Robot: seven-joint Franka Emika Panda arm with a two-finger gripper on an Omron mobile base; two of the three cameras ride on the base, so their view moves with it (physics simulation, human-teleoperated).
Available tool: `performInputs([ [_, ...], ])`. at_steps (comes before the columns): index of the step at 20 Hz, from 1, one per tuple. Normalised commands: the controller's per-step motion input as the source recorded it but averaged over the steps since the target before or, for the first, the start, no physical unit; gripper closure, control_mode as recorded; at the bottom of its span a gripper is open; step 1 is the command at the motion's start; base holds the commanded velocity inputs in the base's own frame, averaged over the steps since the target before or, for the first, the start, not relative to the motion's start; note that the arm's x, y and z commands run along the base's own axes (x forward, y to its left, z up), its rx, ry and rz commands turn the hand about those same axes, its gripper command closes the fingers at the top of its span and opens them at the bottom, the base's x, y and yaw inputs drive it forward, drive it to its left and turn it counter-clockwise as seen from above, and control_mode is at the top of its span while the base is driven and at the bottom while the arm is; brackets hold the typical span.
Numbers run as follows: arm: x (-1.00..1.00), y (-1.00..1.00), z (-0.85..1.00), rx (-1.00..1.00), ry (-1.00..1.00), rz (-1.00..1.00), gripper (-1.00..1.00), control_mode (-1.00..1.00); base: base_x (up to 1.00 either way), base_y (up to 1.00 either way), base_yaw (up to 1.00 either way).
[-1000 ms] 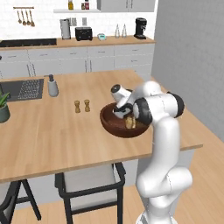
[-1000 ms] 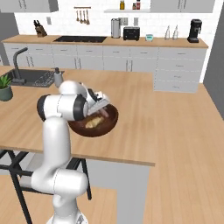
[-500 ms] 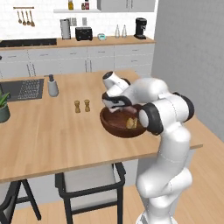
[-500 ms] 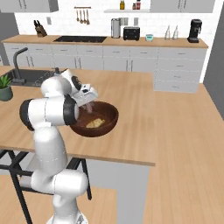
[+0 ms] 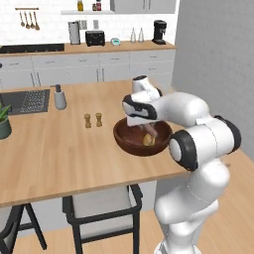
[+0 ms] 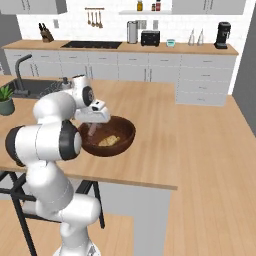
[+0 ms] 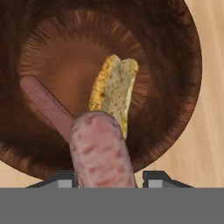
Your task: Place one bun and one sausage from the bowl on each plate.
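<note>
The dark wooden bowl [image 5: 130,141] [image 6: 125,135] [image 7: 175,65] stands on the wooden island counter. A golden split bun [image 7: 114,89] [image 5: 149,140] [image 6: 109,141] lies inside it, with a reddish-brown sausage [image 7: 46,103] beside the bun. My gripper [image 7: 107,180] [image 5: 148,129] [image 6: 94,128] hangs just over the bowl, pointing down. It is shut on a second, pinkish sausage [image 7: 101,151] that stands between the two fingertips. The plates are out of view.
Salt and pepper shakers [image 5: 93,120] stand to the left of the bowl. Farther left are a soap dispenser [image 5: 60,97], a sink [image 5: 27,100] and a potted plant [image 5: 4,121]. A dark stool [image 5: 101,208] sits under the counter's front edge.
The hand has risen a little out of the bowl with the sausage in its grip. The arm's upper links have swung out to the side. The bowl has stayed put.
</note>
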Motion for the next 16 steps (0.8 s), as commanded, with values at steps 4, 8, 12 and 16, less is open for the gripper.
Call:
performInputs([
  [4, -0.60, -0.07, 0.07, 0.19, -0.02, 0.01, 1.00, -1.00, 0.00, 0.00, 0.00],
  [8, -0.55, -0.08, 0.16, 0.11, -0.01, 0.02, 1.00, -1.00, 0.00, 0.00, 0.00],
  [12, -0.58, -0.04, 0.12, 0.06, 0.00, 0.03, 1.00, -1.00, 0.00, 0.00, 0.00],
  [16, -0.40, -0.06, 0.16, 0.04, 0.00, 0.00, 1.00, -1.00, 0.00, 0.00, 0.00],
])
